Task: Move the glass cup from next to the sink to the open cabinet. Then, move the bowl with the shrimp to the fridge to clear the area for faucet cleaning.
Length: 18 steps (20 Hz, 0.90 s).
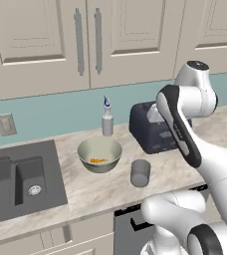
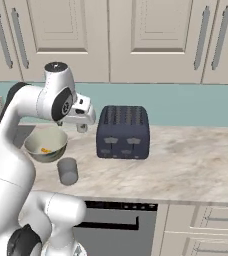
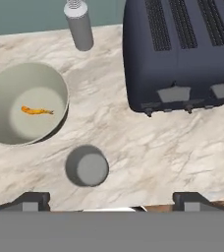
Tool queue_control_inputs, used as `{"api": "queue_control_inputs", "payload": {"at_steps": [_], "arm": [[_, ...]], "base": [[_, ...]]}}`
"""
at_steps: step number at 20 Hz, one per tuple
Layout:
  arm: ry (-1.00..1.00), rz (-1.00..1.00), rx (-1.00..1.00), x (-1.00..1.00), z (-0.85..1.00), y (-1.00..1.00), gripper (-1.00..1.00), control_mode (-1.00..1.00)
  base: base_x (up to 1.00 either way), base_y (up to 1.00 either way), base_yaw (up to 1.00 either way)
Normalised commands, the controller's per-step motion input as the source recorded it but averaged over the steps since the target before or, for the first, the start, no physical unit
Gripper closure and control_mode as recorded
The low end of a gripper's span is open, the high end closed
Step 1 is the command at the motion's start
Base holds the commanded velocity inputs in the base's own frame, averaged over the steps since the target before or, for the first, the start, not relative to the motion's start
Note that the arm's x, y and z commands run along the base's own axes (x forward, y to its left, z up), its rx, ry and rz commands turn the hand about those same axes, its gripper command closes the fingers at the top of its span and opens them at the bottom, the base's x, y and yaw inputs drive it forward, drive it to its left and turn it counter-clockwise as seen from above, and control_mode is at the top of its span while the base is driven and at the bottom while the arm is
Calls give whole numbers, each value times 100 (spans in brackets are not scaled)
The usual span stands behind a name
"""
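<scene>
Closest to me, at the bottom of the hand view, the tool (image 3: 111, 201) hangs above the bench (image 3: 148, 147) with its two dark tips spread wide and nothing between them. Just above that gap, a little left of centre in the frame, stands the glass cup (image 3: 87, 166), seen straight down its open mouth; it is upright, so its long axis runs vertically, in line with the downward-looking hand. My guess is the coming move is a descent with a slight shift toward the frame's left, so the tips straddle its wall.

In the left base view the cup (image 1: 140, 172) sits near the front edge of the bench, lower right of the bowl with the shrimp (image 1: 100, 154), apart from it. Further back stand a spray bottle (image 1: 107, 118) and a dark toaster (image 1: 151, 127). The sink (image 1: 16, 179) lies at the lower left.
</scene>
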Motion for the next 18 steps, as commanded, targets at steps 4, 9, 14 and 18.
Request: {"api": "queue_control_inputs", "payload": {"at_steps": [4,9,14,18], "arm": [[11,0,0,45,-47,0,-100,-100],[17,0,5,17,-71,-13,-100,-100],[10,0,18,0,-69,-36,-100,-100],[1,0,18,-1,-64,-10,-100,-100]], "base": [[0,0,0],[0,0,0],[0,0,0],[0,0,0]]}}
